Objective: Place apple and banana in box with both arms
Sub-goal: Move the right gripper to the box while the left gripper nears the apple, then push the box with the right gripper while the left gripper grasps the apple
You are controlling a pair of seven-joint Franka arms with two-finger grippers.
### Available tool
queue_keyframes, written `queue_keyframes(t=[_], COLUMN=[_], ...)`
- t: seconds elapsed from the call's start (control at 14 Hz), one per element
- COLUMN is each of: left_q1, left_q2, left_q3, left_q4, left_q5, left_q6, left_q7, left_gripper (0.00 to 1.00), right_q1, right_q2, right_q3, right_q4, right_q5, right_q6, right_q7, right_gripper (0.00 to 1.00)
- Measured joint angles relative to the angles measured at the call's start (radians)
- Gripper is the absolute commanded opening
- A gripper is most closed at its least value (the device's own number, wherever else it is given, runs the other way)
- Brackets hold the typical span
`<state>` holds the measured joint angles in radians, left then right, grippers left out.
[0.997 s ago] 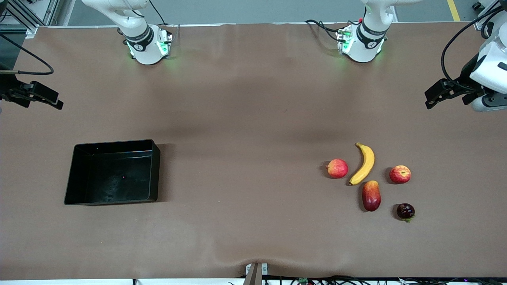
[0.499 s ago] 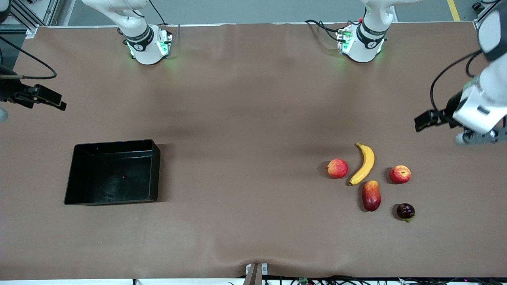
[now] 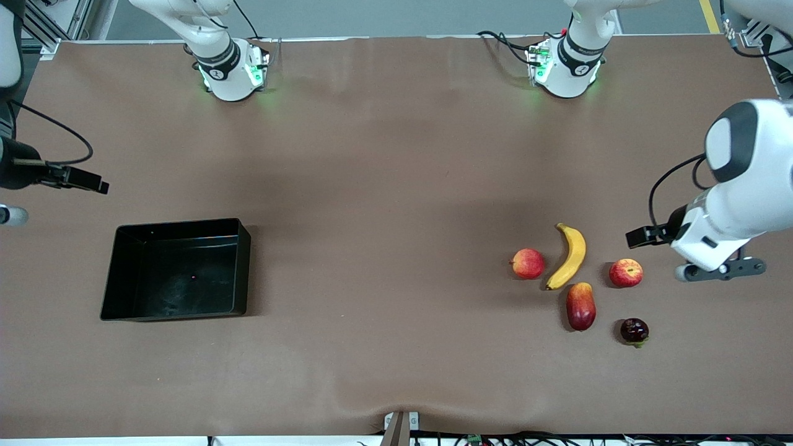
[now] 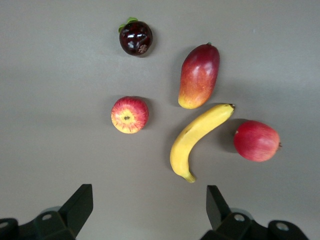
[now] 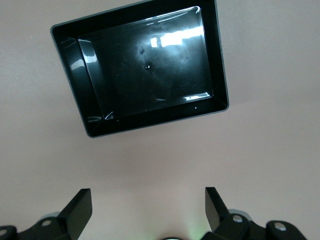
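The small red apple (image 3: 626, 272) (image 4: 129, 114) lies on the brown table, with the yellow banana (image 3: 571, 256) (image 4: 197, 139) beside it. The black box (image 3: 243, 260) (image 5: 220, 75) sits empty toward the right arm's end. My left gripper (image 3: 722, 269) (image 4: 150, 200) hangs open over bare table beside the apple, toward the left arm's end, with nothing between its fingers. My right gripper (image 3: 76, 183) (image 5: 148, 205) is open and empty over the table's edge near the box.
A pink-red round fruit (image 3: 528, 263) lies on the banana's other flank. A red mango (image 3: 580, 305) and a dark plum-like fruit (image 3: 634, 330) lie nearer the front camera than the apple. Both arm bases stand along the table's back edge.
My left arm has swung down from the table's end to just beside the apple. My right gripper has drifted closer to the box. The fruits and box have not moved.
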<state>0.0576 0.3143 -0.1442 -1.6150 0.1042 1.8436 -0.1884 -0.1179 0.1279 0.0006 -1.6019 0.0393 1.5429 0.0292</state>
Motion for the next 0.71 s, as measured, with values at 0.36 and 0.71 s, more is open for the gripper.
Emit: queue_keyframes(t=[0.36, 0.71], left_q1=[0.016, 0.022], left_q2=[0.054, 0.102], left_q3=[0.003, 0.002], left_q4=[-0.087, -0.116], left_q5=[0.010, 0.010], left_q6=[0.171, 0.234], left_q7=[0.000, -0.053], left_gripper=[1.00, 1.00], right_q1=[0.001, -0.039], right_q2=[0.118, 0.233], right_q3=[0.004, -0.003], right_q4=[-0.020, -0.019], right_q5=[-0.008, -0.026], right_q6=[0.093, 0.192], right_q7=[-0.001, -0.108], right_gripper=[1.00, 1.00])
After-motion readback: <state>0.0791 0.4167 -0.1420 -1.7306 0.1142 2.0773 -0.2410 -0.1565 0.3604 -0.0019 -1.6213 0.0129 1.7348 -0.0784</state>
